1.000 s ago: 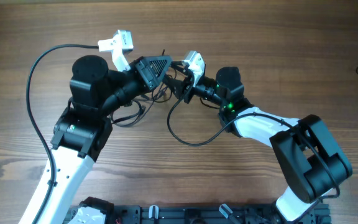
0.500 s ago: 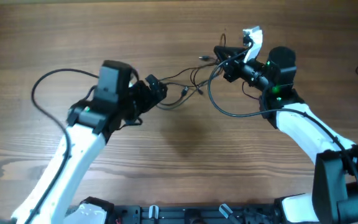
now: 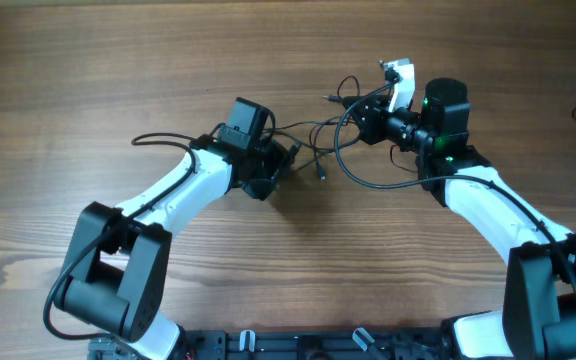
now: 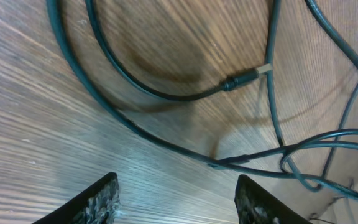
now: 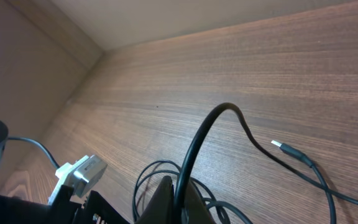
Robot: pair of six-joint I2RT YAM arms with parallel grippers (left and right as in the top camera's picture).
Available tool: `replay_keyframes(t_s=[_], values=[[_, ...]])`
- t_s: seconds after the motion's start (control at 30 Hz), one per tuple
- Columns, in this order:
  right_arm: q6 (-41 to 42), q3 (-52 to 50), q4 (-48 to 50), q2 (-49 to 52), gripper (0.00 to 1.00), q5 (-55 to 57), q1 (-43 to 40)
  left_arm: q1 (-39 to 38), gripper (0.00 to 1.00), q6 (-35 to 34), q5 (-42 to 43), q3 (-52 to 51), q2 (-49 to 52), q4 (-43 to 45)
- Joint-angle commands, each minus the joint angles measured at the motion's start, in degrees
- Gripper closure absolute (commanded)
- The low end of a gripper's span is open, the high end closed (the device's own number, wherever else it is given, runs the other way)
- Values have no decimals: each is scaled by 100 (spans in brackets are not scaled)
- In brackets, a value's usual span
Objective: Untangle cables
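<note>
Overhead shot: the cables (image 3: pixel 314 132) are a loose black tangle on the wooden table (image 3: pixel 268 50), strung out between the two arms. Right gripper (image 5: pixel 178 198) is pinched tight on one strand. Left gripper (image 4: pixel 178 199) is spread wide just over the cords, holding nothing.

A robotics lab bench, by the look: left arm (image 3: pixel 183 190) and right arm (image 3: pixel 488 205) at a wood-grain table (image 3: pixel 268 60).
</note>
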Motion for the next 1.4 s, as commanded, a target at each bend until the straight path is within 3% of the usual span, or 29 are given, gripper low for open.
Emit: replay_keyframes(t_s=[0.0,0.07,0.13,0.27,0.43,0.47,0.5,0.6,0.7,0.77,0.87,1.0,1.03,1.2,1.3,1.37], values=[[-81,26,-74,-138,96,-101,17,-37,43,-636,22,35,142,188],[-81,26,-120,-138,96,-98,17,-68,44,-1012,33,35,271,188],[-79,26,-173,-138,96,-98,24,-122,39,-1397,238,35,461,269],[-76,26,-317,-138,95,-103,72,-380,34,-2085,535,35,761,1110],[-76,26,-365,-138,96,-313,72,-479,64,-2643,466,35,1307,1493],[-79,26,-409,-138,96,-310,72,-479,81,-2621,450,35,1388,1486],[-83,26,-505,-138,96,-284,72,-479,96,-2468,455,35,1421,1464],[-293,26,-920,-138,96,278,-2,-433,96,-1659,457,35,1403,1067],[-450,28,-1550,-302,96,1379,-396,-168,96,-605,457,35,1314,-339],[-439,68,-2107,-599,96,2124,-1014,105,96,444,457,35,1283,-1198],[-380,391,-3539,-1165,96,3200,-2264,516,96,1436,455,35,1250,-1799],[-326,603,-4063,-1453,96,2756,-3246,981,96,1803,452,35,1220,-1937],[-192,601,-4074,-1458,96,2597,-3324,1266,96,2197,433,35,1110,-2076],[-195,601,-3816,-1453,96,1606,-3134,2059,96,3180,389,35,205,-2406],[-238,601,-3657,-1453,96,1132,-2614,2332,96,3974,509,35,-763,-2529],[-387,595,-3657,-1394,96,1202,-2164,2452,95,4157,754,35,-1397,-2514]])
